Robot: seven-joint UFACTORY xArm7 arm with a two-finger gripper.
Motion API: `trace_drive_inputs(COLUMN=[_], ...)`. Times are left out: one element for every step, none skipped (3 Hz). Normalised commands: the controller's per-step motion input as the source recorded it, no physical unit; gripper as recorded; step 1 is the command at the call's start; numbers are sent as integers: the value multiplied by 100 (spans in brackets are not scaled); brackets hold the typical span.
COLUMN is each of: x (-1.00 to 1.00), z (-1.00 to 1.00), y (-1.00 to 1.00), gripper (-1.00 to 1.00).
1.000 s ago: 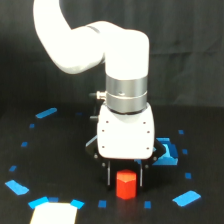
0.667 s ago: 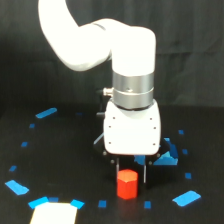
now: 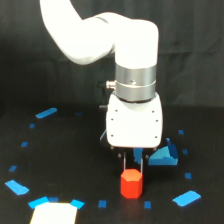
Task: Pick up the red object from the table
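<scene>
The red object [image 3: 131,183], a small red-orange hexagonal block, stands on the black table [image 3: 60,160] at the lower middle of the exterior view. My gripper [image 3: 134,165] hangs straight above it under the white wrist housing. Its two thin dark fingers [image 3: 125,161] stand close together, about as far apart as the block is wide. Their tips end at the block's top edge. The block's top hides the tips, so I cannot tell whether they touch or pinch it. The block rests on the table.
A raised blue piece [image 3: 164,157] lies just to the exterior view's right of the gripper. A white sheet [image 3: 54,214] sits at the bottom left. Blue tape patches [image 3: 186,198] and small blue marks dot the table around the block.
The wrist has shifted toward the exterior view's right and risen. The fingers stood wide on both sides of the block; now they are closer together and higher. The block shifted slightly right.
</scene>
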Motion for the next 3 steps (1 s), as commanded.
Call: trace_drive_inputs(x=[2, 41, 36], z=[-42, 39, 100], y=[-36, 19, 61], gripper=[45, -100, -100])
